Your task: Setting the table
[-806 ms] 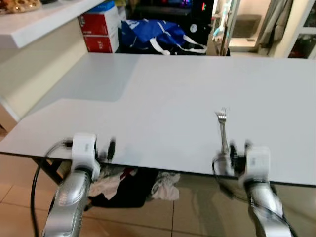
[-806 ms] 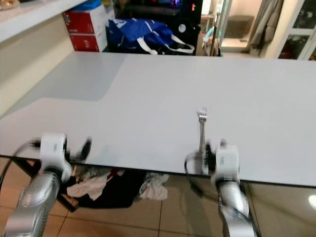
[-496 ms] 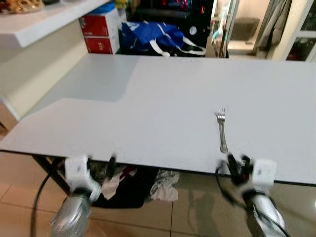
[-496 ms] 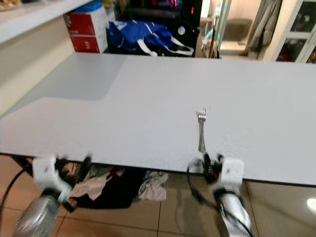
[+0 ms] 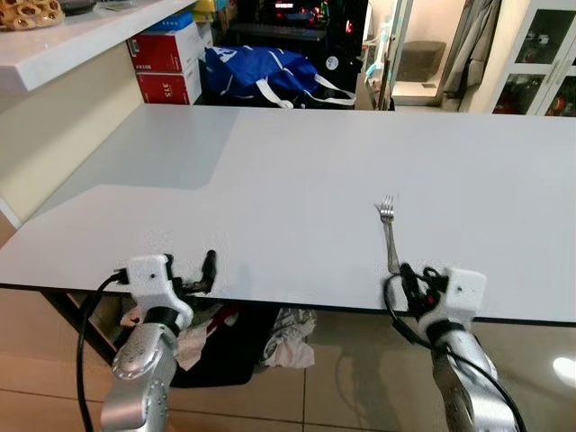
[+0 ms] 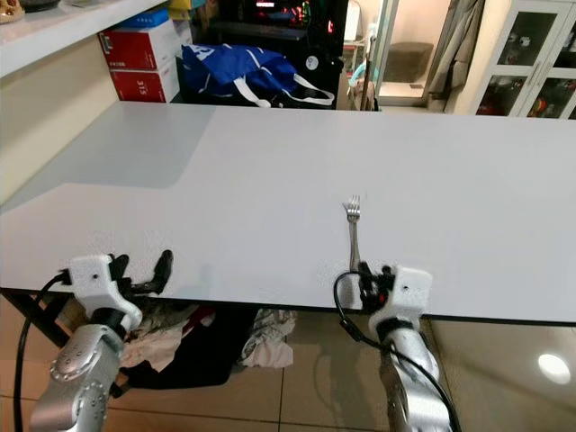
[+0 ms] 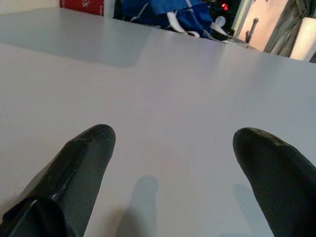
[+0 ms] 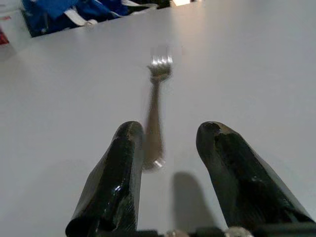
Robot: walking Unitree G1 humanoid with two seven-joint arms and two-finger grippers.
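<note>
Hovering open in front of fork: right end effector, box label unreadable

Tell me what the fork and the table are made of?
The fork looks like shiny metal, probably steel: it is silvery and glints in the light. The table top is smooth, matte and pale grey-white with a thin dark edge; it looks like laminate or painted board, though the pictures can't settle which.
</note>
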